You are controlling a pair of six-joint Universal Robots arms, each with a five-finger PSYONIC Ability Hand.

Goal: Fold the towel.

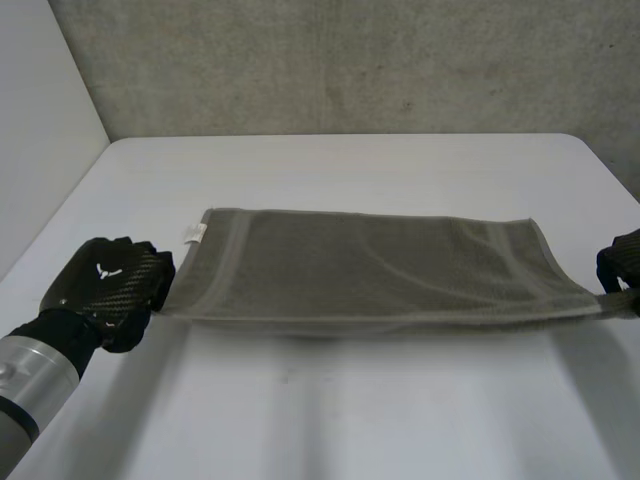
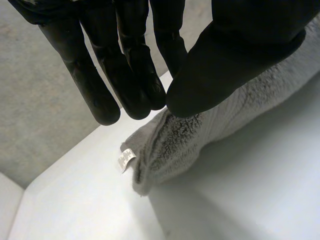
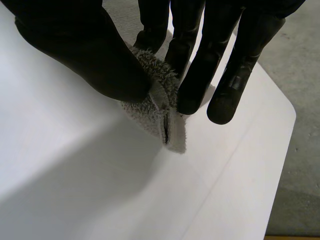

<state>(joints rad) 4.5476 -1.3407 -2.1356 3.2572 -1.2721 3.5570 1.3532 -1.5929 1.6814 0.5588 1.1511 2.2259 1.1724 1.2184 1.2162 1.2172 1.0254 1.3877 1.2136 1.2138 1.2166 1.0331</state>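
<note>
Grey towel (image 2: pixel 170 145) corner pinched in left hand (image 2: pixel 240 45), white label (image 2: pixel 125 161) nearby, white table (image 2: pixel 225 200)

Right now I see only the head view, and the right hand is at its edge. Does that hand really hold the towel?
Observer: Yes. In its wrist view the right hand pinches a corner of the towel between thumb and fingers.
Operator: And the left hand? I see only its back.
Observer: The left hand pinches the towel too, thumb on top and straight fingers behind, close to the white label.
</note>
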